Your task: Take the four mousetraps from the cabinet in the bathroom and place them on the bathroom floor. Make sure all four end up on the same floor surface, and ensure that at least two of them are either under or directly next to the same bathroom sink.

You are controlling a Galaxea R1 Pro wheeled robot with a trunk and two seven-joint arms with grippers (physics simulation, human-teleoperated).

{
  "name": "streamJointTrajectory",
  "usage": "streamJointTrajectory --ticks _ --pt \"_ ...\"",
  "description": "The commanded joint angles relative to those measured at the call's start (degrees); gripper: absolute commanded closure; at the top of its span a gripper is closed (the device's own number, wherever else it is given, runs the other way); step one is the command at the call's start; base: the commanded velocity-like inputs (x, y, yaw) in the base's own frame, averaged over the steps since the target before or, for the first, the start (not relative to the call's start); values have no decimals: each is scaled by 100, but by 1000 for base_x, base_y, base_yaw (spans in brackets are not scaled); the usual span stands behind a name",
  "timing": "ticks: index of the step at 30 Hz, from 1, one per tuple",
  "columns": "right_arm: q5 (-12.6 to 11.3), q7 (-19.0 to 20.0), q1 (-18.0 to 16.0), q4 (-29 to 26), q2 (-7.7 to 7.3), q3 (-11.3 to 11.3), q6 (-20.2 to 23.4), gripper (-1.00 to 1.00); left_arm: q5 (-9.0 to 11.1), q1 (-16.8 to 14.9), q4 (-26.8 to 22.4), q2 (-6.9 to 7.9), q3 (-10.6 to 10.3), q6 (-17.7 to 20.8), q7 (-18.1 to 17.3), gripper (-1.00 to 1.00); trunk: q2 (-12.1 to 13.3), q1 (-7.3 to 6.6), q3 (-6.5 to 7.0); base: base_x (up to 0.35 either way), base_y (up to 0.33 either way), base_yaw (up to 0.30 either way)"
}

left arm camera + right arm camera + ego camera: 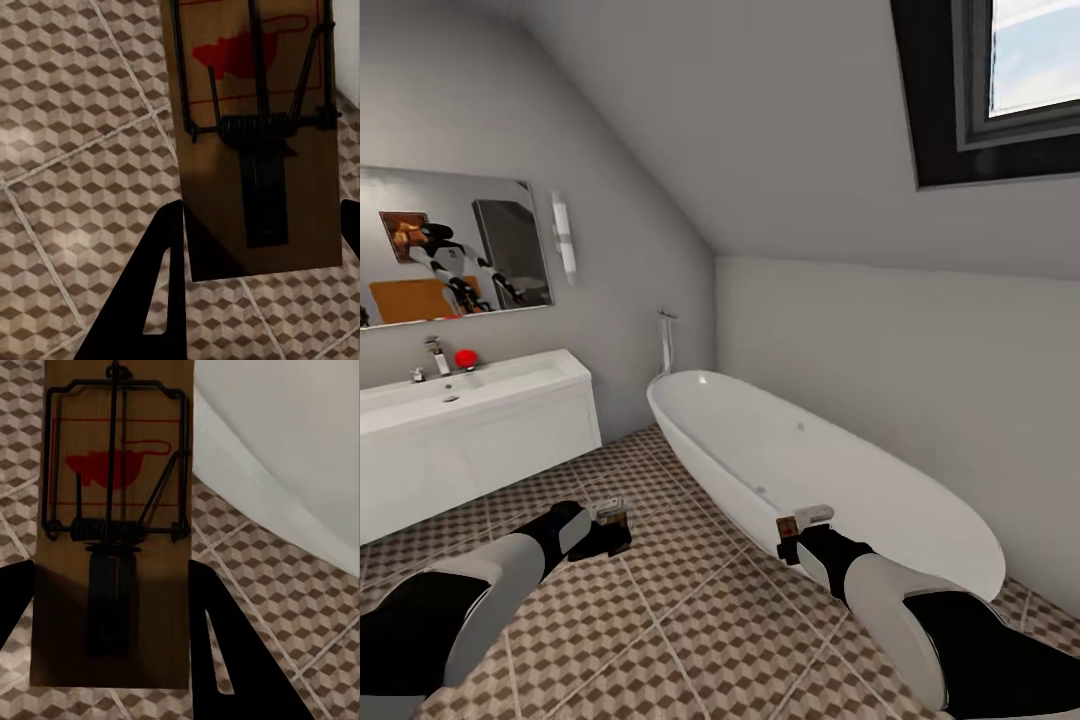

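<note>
Bathroom floor (680,620) below; both grippers clenched on mousetraps: left gripper (605,520), right gripper (800,530). I turn toward the sink (460,395), lower, release flat beside it.

tan mousetraps (255,150) marked red, brown-beige cube-patterned floor (690,620), white bathtub (820,470).

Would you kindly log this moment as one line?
left gripper: holds mousetrap | right gripper: holds mousetrap | both over bathroom floor

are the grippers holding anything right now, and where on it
Yes, each holds a mousetrap. The left gripper clamps its mousetrap by the side edges at the spring-free end; the right gripper grips its mousetrap likewise.
</note>
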Motion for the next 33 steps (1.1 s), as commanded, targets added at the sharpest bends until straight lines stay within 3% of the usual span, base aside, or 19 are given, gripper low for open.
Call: streamJointTrajectory --ticks 1,33 --pt "31 -5 -6 0 2 31 33 100 46 -2 -13 2 -45 35 31 100 -8 2 -10 0 0 288" --pt "31 0 -6 0 2 30 33 100 -59 -2 -13 -84 -54 38 13 100 -8 2 -10 0 0 288"
